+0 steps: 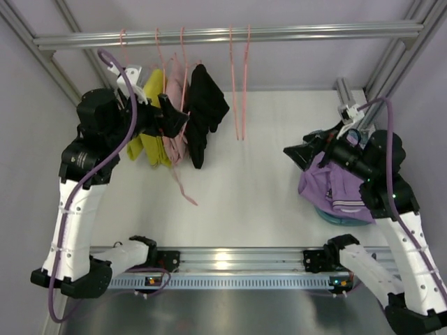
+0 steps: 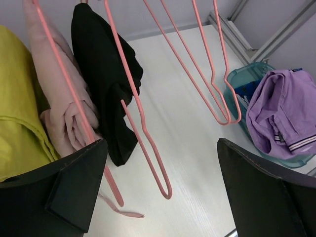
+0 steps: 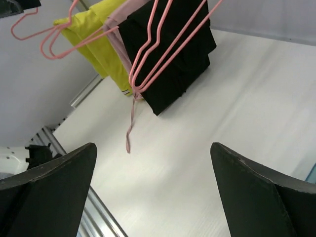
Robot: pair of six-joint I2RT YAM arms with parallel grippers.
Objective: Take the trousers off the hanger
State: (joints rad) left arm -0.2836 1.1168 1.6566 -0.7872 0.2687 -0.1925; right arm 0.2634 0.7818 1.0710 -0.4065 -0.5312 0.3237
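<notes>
Three pairs of trousers hang on pink hangers from the rail (image 1: pixel 230 33): yellow (image 1: pixel 150 139), pink (image 1: pixel 176 118) and black (image 1: pixel 202 112). Two empty pink hangers (image 1: pixel 239 84) hang to their right. My left gripper (image 1: pixel 176 117) is open and empty, close against the pink trousers. In the left wrist view its gripper (image 2: pixel 160 197) is spread wide, with the pink trousers (image 2: pixel 59 103) and black trousers (image 2: pixel 103 74) just ahead. My right gripper (image 1: pixel 297 152) is open and empty above the table. In the right wrist view that gripper (image 3: pixel 153 197) faces the black trousers (image 3: pixel 173 54) from afar.
A teal basket (image 2: pixel 236 89) at the right holds purple trousers (image 1: pixel 335 185); they also show in the left wrist view (image 2: pixel 281 113). A pink drawstring (image 1: pixel 183 188) dangles from the pink trousers. Frame posts (image 1: pixel 49 66) stand at both sides.
</notes>
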